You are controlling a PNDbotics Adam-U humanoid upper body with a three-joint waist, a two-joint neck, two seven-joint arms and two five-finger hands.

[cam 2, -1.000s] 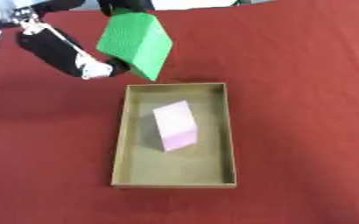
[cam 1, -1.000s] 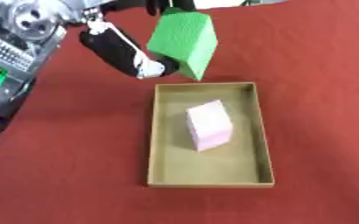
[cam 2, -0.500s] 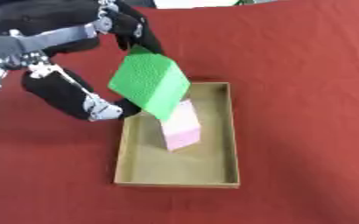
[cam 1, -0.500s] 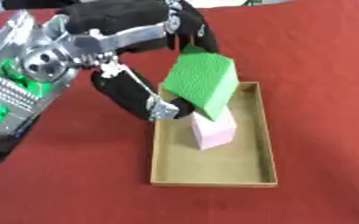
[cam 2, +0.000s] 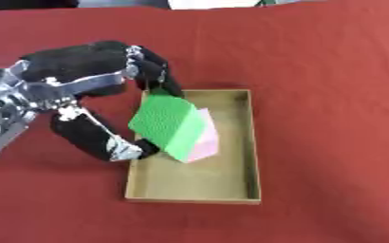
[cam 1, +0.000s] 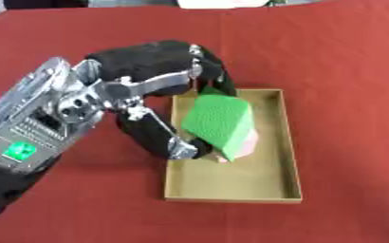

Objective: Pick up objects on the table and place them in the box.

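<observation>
As the view goes from the near edge to the far edge, these things show:

Tabletop point(cam 1: 339, 71): covered with a dark red cloth, it carries the box.
Box point(cam 1: 290, 156): shallow, tan, long and open on top; its near half holds nothing.
Left hand point(cam 1: 140, 92): black with silver parts, it reaches in from the left side over the box's left wall.
Fingers point(cam 1: 210, 76): curled over the top of the green block, and the thumb is under the block's lower edge — so the block is pinched between them.
Green block point(cam 1: 216, 118): tilted, inside the outline of the box, in its far half. It is held above the pink block and covers most of it.
Pink block point(cam 2: 203, 140): inside the box, only its right side and lower corner show — the rest is hidden behind the green one.
</observation>
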